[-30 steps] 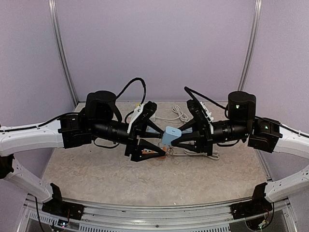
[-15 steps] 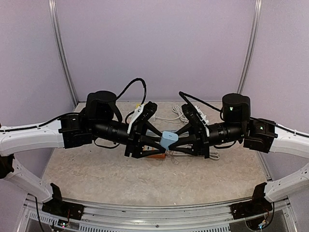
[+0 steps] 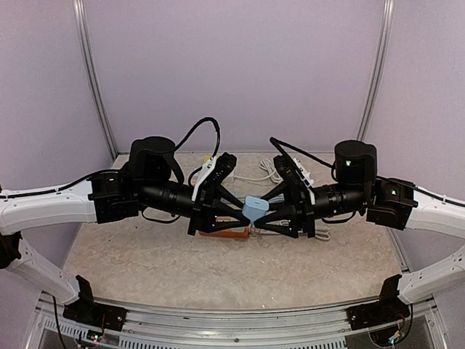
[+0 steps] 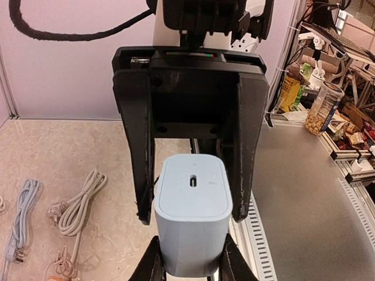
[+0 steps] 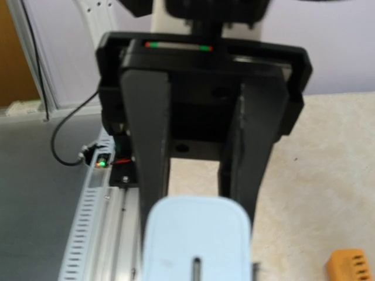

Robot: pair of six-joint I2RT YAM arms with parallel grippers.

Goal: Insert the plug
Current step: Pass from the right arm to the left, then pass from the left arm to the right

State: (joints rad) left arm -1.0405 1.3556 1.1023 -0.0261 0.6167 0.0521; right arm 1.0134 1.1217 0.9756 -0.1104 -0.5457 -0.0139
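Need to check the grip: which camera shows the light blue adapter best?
Left wrist: the light blue adapter appears whole and sharp, its slotted face toward the camera. Right wrist shows only its blurred top, cut off by the frame's bottom edge. Top external shows it small, without detail.

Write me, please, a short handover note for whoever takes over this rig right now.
Left pincer: closed on the light-blue plug.
Right pincer: fingers flank the same plug and are opening to release it.
Plug is held mid-air above the table, between the arms.
Orange piece lies on the table nearby.
Done: plug lifted.
Left: insert it; nothing is plugged in yet.
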